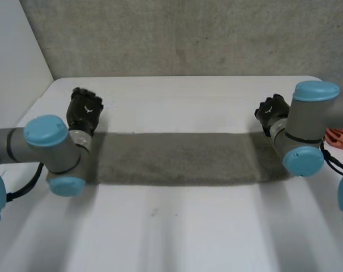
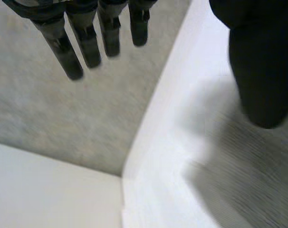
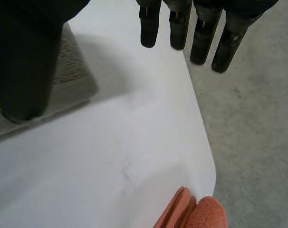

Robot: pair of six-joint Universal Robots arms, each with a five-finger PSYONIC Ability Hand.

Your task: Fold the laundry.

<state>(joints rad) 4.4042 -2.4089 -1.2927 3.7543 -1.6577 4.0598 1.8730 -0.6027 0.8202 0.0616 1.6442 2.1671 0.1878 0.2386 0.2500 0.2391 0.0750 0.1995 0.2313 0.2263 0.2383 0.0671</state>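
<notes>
A: Towel?
B: Grey towel (image 1: pixel 177 158), a long flat strip across the table (image 1: pixel 188 226), between the arms.
A: Hands?
B: Left hand (image 1: pixel 85 110) is by its far left corner and right hand (image 1: pixel 271 110) by its far right corner. Both have straight fingers, thumbs apart, holding nothing.
A: Else?
B: Orange thing (image 1: pixel 338 137) at the table's right edge.

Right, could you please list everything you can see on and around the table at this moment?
towel: one, grey, lying flat as a long strip across the table's middle
orange cloth: one, apparently folded, at the table's right corner
table: one, white
floor: grey concrete, beyond the table
wall: white, left of the table
arms: two, grey with light-blue caps, over the towel's ends
left hand: black, open, by the towel's far left corner
right hand: black, open, by its far right corner
</notes>
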